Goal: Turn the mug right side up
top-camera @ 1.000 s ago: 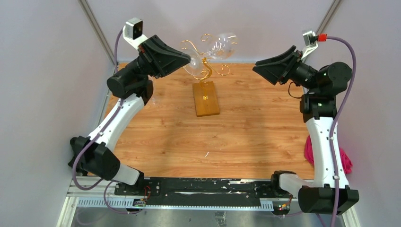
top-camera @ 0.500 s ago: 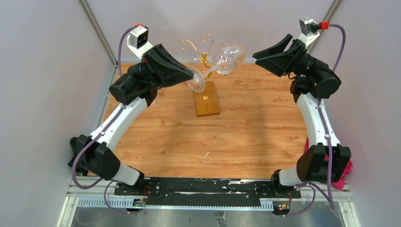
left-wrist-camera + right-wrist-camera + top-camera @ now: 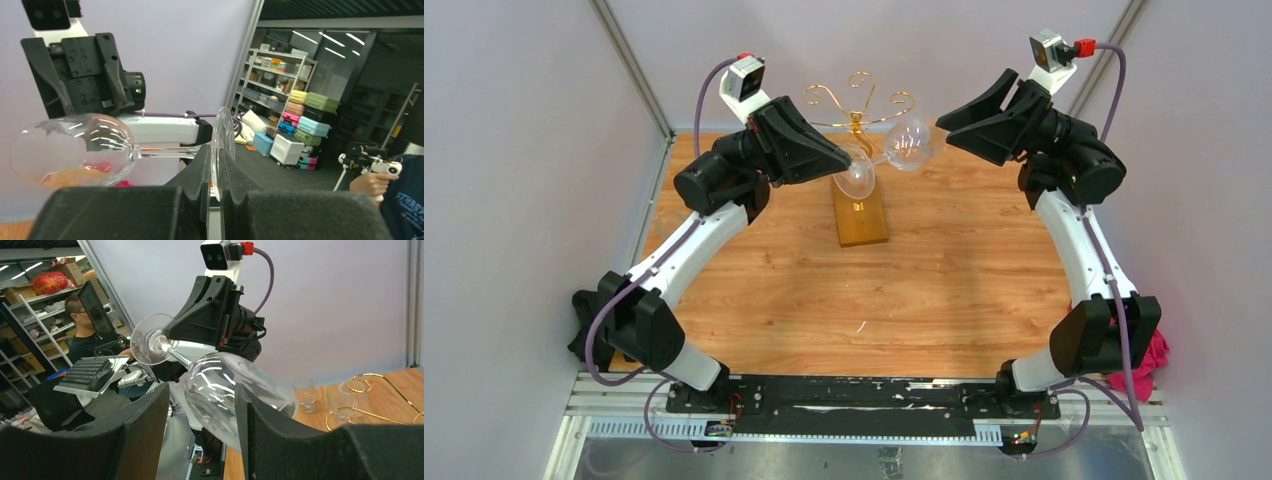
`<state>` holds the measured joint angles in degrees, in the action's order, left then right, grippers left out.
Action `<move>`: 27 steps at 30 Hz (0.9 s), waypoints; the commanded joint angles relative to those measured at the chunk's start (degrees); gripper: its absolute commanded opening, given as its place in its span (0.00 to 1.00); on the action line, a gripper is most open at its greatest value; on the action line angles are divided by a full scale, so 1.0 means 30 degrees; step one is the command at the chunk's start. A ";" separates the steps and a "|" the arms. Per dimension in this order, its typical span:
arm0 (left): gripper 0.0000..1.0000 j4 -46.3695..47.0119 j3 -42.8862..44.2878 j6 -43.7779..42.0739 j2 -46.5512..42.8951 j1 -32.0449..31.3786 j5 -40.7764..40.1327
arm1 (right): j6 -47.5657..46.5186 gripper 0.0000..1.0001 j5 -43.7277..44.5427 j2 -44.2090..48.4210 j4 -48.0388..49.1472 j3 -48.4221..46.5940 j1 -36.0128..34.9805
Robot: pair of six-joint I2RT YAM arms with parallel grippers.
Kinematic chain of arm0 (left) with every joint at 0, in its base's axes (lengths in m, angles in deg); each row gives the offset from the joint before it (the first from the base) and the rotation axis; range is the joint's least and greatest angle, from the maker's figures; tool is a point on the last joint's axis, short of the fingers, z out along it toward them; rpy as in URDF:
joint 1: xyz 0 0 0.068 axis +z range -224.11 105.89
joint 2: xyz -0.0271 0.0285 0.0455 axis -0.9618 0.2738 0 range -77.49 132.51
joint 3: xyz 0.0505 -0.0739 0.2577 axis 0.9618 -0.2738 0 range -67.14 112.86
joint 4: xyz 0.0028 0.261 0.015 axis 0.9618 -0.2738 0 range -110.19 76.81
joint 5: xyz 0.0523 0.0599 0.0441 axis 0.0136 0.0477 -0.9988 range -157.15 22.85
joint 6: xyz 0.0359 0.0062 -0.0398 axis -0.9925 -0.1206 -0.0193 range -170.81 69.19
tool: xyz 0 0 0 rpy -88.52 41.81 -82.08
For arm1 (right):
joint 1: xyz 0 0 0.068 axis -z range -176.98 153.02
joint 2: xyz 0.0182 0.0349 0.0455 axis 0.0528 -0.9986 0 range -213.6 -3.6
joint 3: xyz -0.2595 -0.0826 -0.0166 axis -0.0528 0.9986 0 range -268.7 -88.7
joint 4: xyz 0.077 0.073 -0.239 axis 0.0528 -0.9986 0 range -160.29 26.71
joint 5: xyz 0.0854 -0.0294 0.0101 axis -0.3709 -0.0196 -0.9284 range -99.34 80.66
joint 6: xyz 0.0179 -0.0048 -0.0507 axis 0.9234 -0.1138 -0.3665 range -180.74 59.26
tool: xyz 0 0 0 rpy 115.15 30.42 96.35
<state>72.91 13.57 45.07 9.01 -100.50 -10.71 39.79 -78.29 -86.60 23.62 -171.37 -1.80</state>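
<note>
**Step in hand, as judged:** a mid-air handover so the vessel can be turned upright. No mug is present. The item handled is a clear stemmed wine glass (image 3: 909, 142). It lies roughly level above the far half of the light wooden surface (image 3: 824, 300), foot to the left and bowl to the right.

**Claws:** The left claw (image 3: 216, 150) is clenched on the edge of the glass's disc foot. The right claw (image 3: 200, 395) stands released, with the bowl just beyond its fingertips. Contact with the bowl cannot be confirmed.

**Recommendation:**
- The right claw should close gently and squarely across the widest part of the bowl.
- It should be seen to hold before the left lets go, because thin glass is slippery and will not bear hard pressure.
- The turn should be made clear of the gold wire rack (image 3: 856, 100).

**Count, near to far:**
- One crumpled pink cloth (image 3: 1157, 350).
- One tan wooden block (image 3: 861, 210), bearing the one rack.
- One wine glass.
- Two claws.
- Apparently two small clear tumblers (image 3: 304, 390) beside the rack, seen in the right wrist view only.
</note>
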 commanded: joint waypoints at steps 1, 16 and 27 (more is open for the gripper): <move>0.00 0.1446 0.1116 -0.0203 -0.0176 -0.0458 -0.0417 | 0.0093 0.56 -0.0378 -0.0103 0.1497 -0.0267 -0.0508; 0.00 0.1461 0.0512 -0.0376 -0.1093 -0.0405 -0.0044 | -0.2350 0.51 -0.0252 -0.0105 -0.2081 0.0121 0.2271; 0.00 0.1457 0.0756 -0.0376 -0.0451 -0.0402 -0.0316 | 0.1072 0.51 0.0383 0.0364 0.1439 0.0357 0.1710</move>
<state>73.15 13.83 45.16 7.44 -101.33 -9.59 40.29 -78.03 -87.65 22.11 -170.76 4.52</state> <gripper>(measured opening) 0.096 0.514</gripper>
